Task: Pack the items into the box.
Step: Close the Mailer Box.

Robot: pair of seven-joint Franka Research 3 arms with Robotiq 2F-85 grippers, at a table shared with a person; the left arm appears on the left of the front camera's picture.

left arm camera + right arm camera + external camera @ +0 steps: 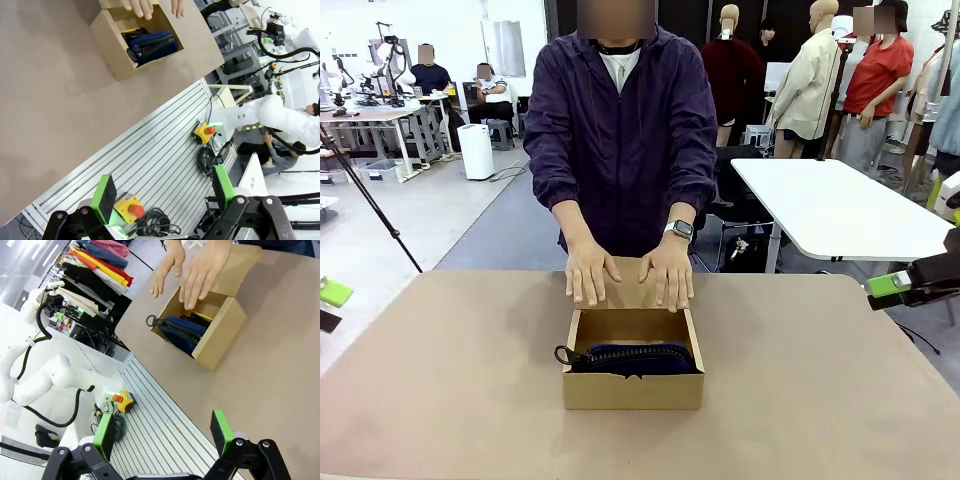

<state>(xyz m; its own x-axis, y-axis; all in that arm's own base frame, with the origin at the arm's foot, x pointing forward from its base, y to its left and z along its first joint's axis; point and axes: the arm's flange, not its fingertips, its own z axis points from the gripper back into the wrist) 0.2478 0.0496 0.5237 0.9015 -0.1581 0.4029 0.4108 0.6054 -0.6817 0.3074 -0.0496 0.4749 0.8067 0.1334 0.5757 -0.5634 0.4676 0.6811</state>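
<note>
The brown box (633, 390) sits mid-surface (440, 370), the navy pouch (635, 358) lying inside it and a person's hands (590, 272) in the air above it, while the left tool (165, 192) and right tool (162, 431) hang well apart from it, fingers spread and empty.

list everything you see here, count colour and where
table: one, tan, spans the front view
box: one, brown cardboard, open, mid-table
pouch: one, dark navy, zippered, inside the box along its near wall
utility knife: one, yellow, in the box behind the pouch, mostly hidden
stapler: one, black, in the box beside the pouch, mostly hidden
stop buttons: two, yellow with red caps, on the slotted metal base
watch: one, light-banded, on the person's wrist
hands: two, the person's, in the air above the box
left pincer: black, green pads, open, off the table
right pincer: black, green pads, open, off the table
</note>
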